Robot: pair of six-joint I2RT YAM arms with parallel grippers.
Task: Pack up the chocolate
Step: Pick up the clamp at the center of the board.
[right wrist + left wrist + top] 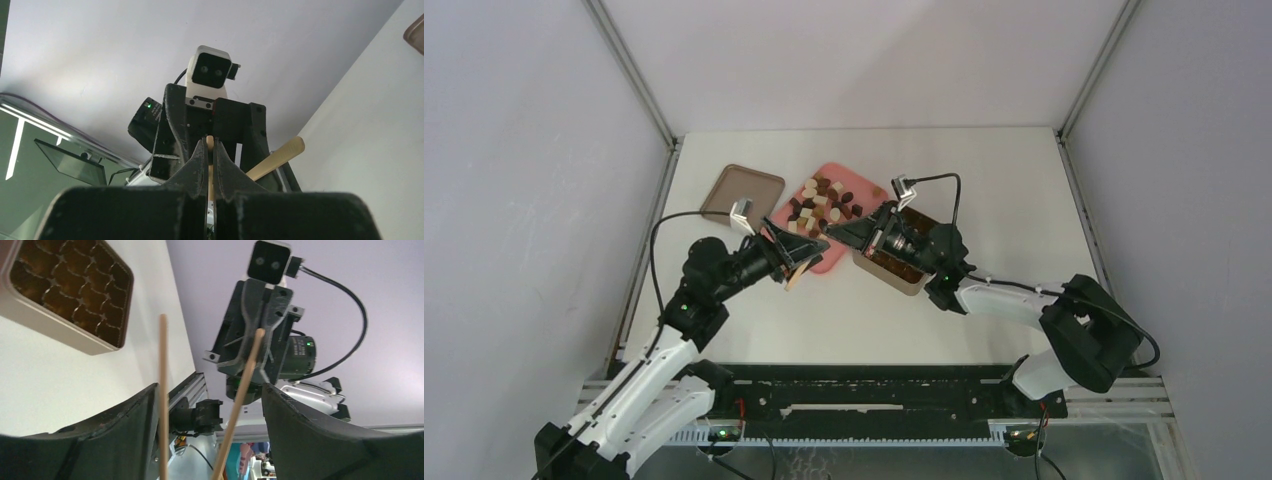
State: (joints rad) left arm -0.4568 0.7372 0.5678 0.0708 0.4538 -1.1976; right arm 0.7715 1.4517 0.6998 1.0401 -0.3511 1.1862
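The chocolate [824, 205], small dark brown, mid brown and cream pieces, lies heaped on a pink tray [865, 181] at mid table. Wooden tongs [793, 273] hang between the two grippers. My left gripper [810, 249] stands open around them. In the left wrist view both tong arms [163, 390] run between its jaws [209, 387], and the right arm is apart from the right finger. My right gripper [837, 232] is shut on the tip of one tong arm [210, 141]. The other tong arm [281, 154] sticks out beside the right gripper [210, 146].
A square tan tin [908, 283] with a dark gridded insert sits right of the pink tray, partly under the right wrist; the tin's rim [50, 325] also shows in the left wrist view. A brown lid [742, 190] lies left of the tray.
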